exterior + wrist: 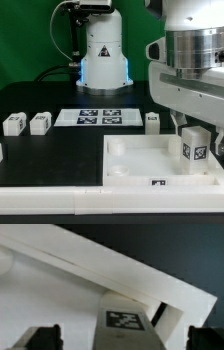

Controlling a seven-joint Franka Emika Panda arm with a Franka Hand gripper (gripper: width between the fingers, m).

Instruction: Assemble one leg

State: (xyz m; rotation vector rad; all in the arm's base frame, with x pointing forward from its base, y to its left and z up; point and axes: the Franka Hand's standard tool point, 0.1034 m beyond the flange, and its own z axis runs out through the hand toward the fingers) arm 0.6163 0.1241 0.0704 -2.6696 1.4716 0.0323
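Green backdrop (30,45) behind, dark at far left. Black worktop (60,150) below, lit evenly, pale front edge.

The robot's base (103,55) at the back is a smooth, rounded white column, glowing pale blue around its foot, with a small triangular warning label on its front. Dark cables (72,35) hang beside it on the exterior view's left. Close to the camera, the arm's end (190,75) is a bulky stack of glossy white and light grey rounded shells, with a darker grey band between the sections. In the wrist view, the gripper (118,339) shows as two black fingertips (44,338) with squared, slightly ridged inner faces.
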